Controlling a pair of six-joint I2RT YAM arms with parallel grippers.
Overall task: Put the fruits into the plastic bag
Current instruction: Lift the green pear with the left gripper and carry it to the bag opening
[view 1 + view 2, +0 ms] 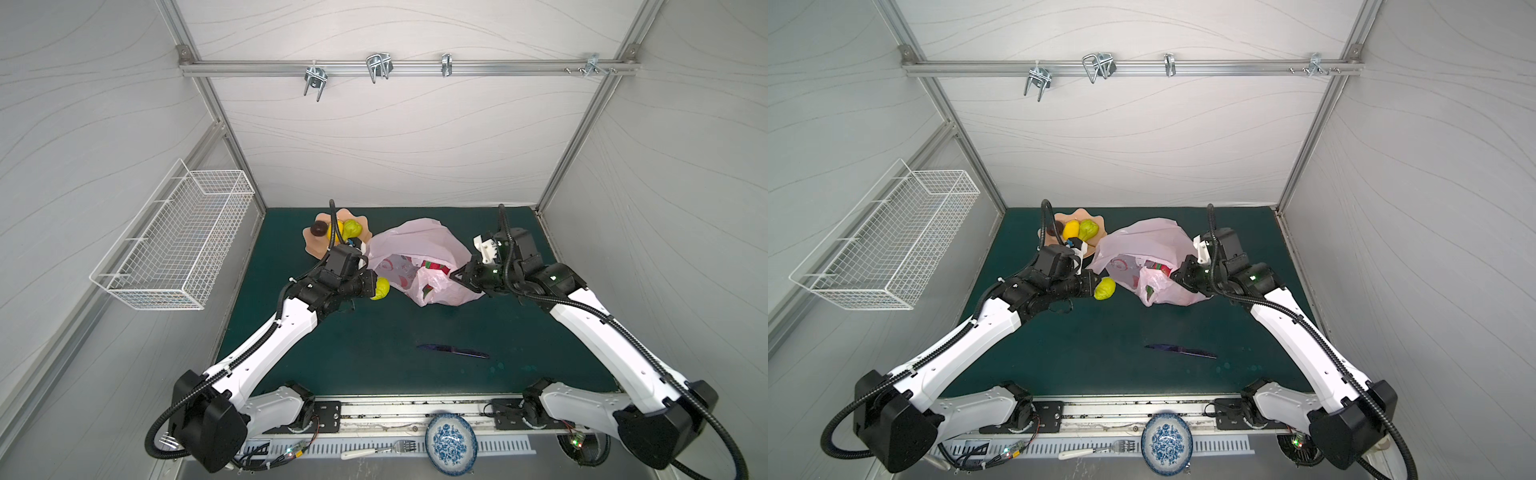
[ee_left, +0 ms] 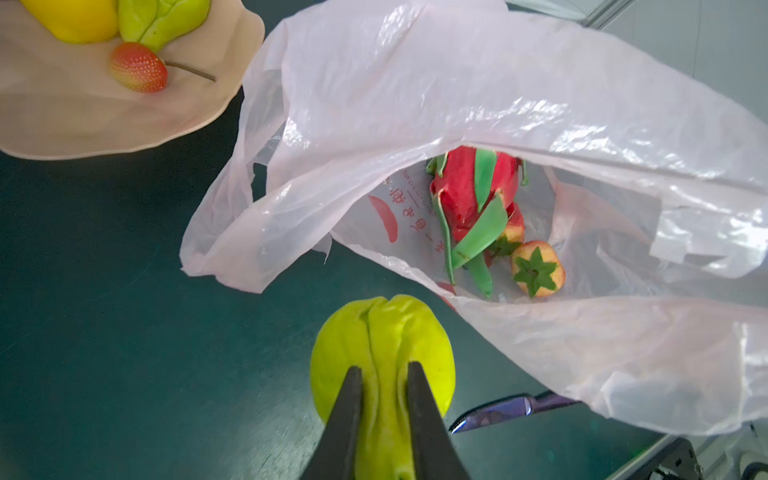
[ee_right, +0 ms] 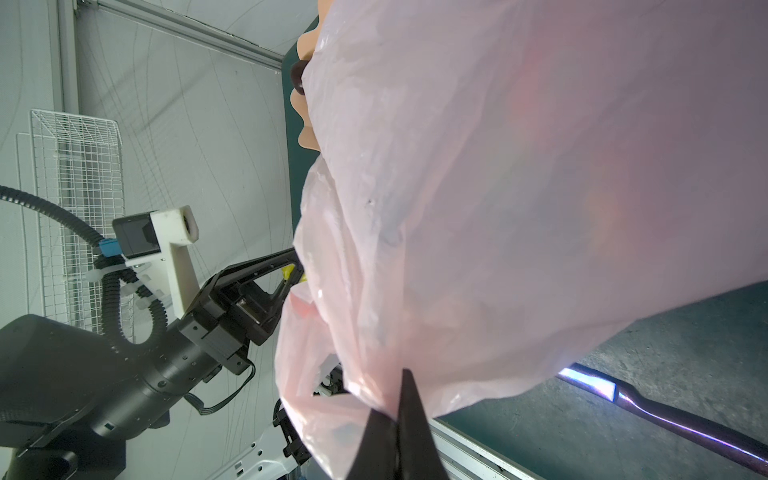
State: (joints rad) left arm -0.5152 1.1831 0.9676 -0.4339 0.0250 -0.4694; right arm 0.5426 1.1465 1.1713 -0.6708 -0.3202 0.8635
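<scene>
My left gripper [image 2: 384, 368] is shut on a green pear [image 2: 382, 332], held above the mat just before the mouth of the plastic bag [image 2: 457, 83]; in both top views the pear [image 1: 380, 288] [image 1: 1104, 289] hangs left of the bag [image 1: 415, 245]. My right gripper [image 3: 401, 395] is shut on the bag's edge, holding the mouth up. Inside lie a dragon fruit [image 2: 465, 187] and two red-yellow fruits with green calyxes [image 2: 537, 269]. The peach bowl [image 2: 83, 120] holds a strawberry [image 2: 138, 66], a lemon [image 1: 335, 228], another pear [image 1: 352, 228] and a dark brown fruit [image 1: 319, 227].
A purple knife [image 1: 453, 351] lies on the green mat in front of the bag. A white wire basket [image 1: 174, 249] hangs on the left wall. A blue-patterned plate [image 1: 451, 440] and a fork [image 1: 378, 451] sit beyond the mat's front edge.
</scene>
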